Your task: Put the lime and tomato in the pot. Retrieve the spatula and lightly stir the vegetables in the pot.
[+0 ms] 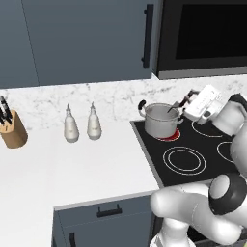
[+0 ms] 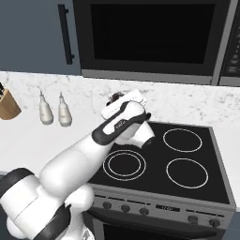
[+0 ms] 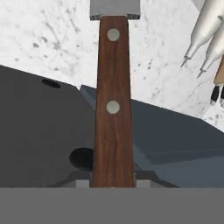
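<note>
The steel pot (image 1: 161,120) with black side handles stands on the stove's back left burner. My gripper (image 1: 187,102) hovers just right of its rim, shut on the spatula (image 1: 174,108), which slants down into the pot. In the hand view the reddish-brown spatula handle (image 3: 113,100) runs up from between the shut gripper (image 3: 113,182) to its grey head (image 3: 114,8). From the right base view my forearm covers the pot, and the gripper (image 2: 115,98) sits at the stove's back left. The lime and tomato are hidden.
The burner ring (image 1: 170,137) under the pot glows red. The black cooktop (image 1: 193,157) has three other burners. Two white bottles (image 1: 71,126) (image 1: 94,123) and a knife block (image 1: 13,128) stand on the white counter to the left. A microwave (image 1: 202,38) hangs above the stove.
</note>
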{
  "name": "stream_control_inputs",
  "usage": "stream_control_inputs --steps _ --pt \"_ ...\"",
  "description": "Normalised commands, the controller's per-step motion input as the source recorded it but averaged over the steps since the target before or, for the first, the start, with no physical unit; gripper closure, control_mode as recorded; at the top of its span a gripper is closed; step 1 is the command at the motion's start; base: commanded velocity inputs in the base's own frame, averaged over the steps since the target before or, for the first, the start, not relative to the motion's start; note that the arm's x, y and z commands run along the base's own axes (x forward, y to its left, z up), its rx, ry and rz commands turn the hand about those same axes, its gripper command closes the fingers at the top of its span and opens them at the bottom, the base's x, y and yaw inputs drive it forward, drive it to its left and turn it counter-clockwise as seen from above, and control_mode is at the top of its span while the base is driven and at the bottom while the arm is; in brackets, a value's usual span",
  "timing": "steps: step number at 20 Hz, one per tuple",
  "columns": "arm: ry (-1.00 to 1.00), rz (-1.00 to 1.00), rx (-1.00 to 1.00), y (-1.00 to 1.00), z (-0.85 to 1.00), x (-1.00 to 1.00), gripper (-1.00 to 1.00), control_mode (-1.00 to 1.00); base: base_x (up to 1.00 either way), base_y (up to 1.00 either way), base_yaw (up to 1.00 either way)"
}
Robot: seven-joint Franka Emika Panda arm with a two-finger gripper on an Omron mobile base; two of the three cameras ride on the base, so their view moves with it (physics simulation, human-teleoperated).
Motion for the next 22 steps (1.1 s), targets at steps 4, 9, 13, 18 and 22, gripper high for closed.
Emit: stream_control_inputs --steps 4,9,13,18,22 --pt "0.27 -0.15 0.08 -0.08 -0.38 0.76 1.00 -1.00 0.00 0.00 0.00" --pt "0.21 -0.13 0.09 -0.08 -0.40 0.65 1.00 -1.00 0.00 0.00 0.00" --pt "0.08 -0.11 0.09 -0.09 -0.27 0.64 1.00 -1.00 0.00 0.00 0.00" --pt "0.02 -0.10 0.09 -0.08 -0.17 0.59 1.00 -1.00 0.00 0.00 0.00" --pt "0.00 -0.08 0.11 -0.13 -0.02 0.06 1.00 -1.00 0.00 0.00 0.00"
